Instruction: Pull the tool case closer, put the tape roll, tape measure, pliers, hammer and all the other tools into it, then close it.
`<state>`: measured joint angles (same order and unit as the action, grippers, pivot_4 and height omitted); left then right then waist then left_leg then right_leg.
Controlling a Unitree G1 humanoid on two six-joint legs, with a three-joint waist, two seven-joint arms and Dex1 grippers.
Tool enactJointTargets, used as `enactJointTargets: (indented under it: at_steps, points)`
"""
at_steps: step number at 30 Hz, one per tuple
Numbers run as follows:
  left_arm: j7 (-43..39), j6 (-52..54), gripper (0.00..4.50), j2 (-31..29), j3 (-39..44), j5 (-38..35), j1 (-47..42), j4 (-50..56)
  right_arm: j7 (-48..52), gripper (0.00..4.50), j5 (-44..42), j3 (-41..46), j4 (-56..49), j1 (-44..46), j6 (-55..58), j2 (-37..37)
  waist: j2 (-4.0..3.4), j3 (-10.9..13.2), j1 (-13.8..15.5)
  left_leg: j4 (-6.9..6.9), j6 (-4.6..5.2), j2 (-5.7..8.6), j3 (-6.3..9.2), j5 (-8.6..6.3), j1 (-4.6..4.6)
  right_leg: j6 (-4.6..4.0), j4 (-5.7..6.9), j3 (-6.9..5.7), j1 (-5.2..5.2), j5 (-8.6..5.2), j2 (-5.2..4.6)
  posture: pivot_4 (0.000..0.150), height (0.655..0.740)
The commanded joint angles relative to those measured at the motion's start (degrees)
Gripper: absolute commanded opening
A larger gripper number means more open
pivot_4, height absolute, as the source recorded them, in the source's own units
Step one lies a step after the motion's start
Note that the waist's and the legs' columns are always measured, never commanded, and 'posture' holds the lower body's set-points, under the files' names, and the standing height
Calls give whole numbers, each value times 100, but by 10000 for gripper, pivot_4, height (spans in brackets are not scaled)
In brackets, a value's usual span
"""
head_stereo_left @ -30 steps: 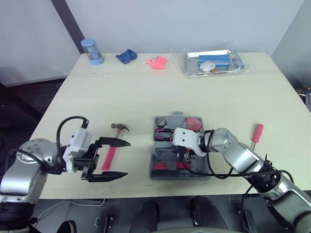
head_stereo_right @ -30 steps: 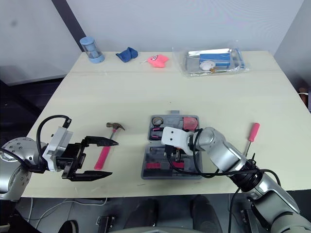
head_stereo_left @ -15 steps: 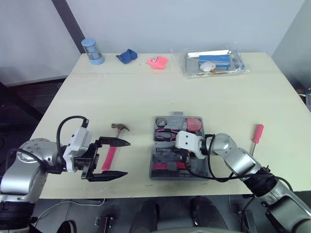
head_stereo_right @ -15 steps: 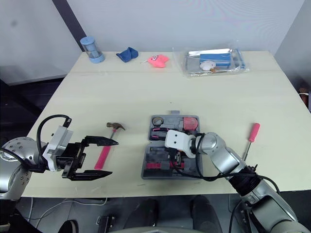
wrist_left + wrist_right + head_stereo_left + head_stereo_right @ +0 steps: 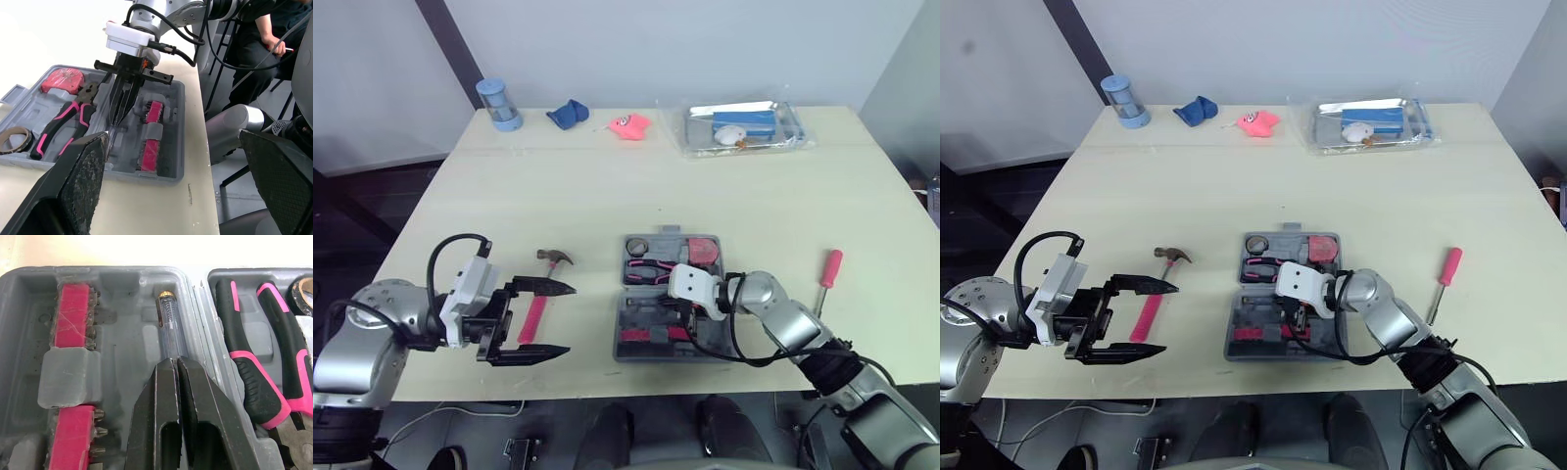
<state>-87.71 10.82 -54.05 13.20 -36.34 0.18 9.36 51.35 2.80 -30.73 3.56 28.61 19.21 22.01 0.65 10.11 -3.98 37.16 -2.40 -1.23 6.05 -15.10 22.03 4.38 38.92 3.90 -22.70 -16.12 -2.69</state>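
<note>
The tool case [image 5: 124, 340] lies open on the table [image 5: 607, 186], near its front edge. The R gripper [image 5: 171, 361] is inside it. Its two fingers are pressed together w/ only a thin seam, and the tips sit at the end of a clear tester screwdriver [image 5: 171, 325] that lies in its slot straight ahead of them. If they pinch it, one cannot tell. To one side of this gripper is the pink bit holder [image 5: 76, 308]. To the other side, across the case's middle ridge, are the pliers [image 5: 244, 362], then the tape roll [image 5: 12, 138] and the tape measure [image 5: 61, 80].

The L gripper [image 5: 570, 319] is well apart from the case w/ fingers spread wide and empty, pointing toward it. The hammer [image 5: 535, 315] lies on the table, and from the head view its pink handle passes between these fingers. A pink screwdriver [image 5: 830, 266] lies on the table beyond the R arm, away from the case.
</note>
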Motion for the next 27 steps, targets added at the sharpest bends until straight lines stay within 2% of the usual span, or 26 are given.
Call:
enactJointTargets:
  at_steps: [1, 10, 13, 20, 27]
  points:
    - [-17, -16, 45000, -5, 187, -116, -24, 61, 32, 1567, 137, -40, 295, 1, 366, 5, 0, 0, 3, 0, 0, 0, 0, 0, 0, 0, 0, 0, 0, 0, 0, 1500, 7400]
    - [24, -26, 45000, 16, 199, -104, 16, 69, 233, 1567, 416, -454, 566, 95, 1407, 132, 5, -17, 8, 0, 0, 0, 0, 0, -18, 0, -2, 0, 22, 0, 0, 1500, 7400]
    - [59, -27, 45000, 34, 191, -100, 29, 81, 214, 1567, 398, -466, 592, 116, 1255, 124, 9, -26, 20, -1, 0, 0, 1, 0, -32, 0, -5, -1, 38, 0, 0, 1500, 7400]
    - [454, 216, 45000, 253, 431, -330, 136, 138, 52, 1567, -371, 576, -76, -16, 58, -186, 9, -21, 8, 0, 0, 0, 3, 0, -26, 0, -3, -2, 32, 0, 0, 1500, 7400]
    - [870, 406, 45000, 514, 1015, -507, 635, 9, 74, 1567, -1473, 1793, -1479, -748, 7, -34, 5, -15, 14, -5, 0, 0, 4, 0, 7, 0, -8, 0, -2, 0, -2, 1500, 7400]
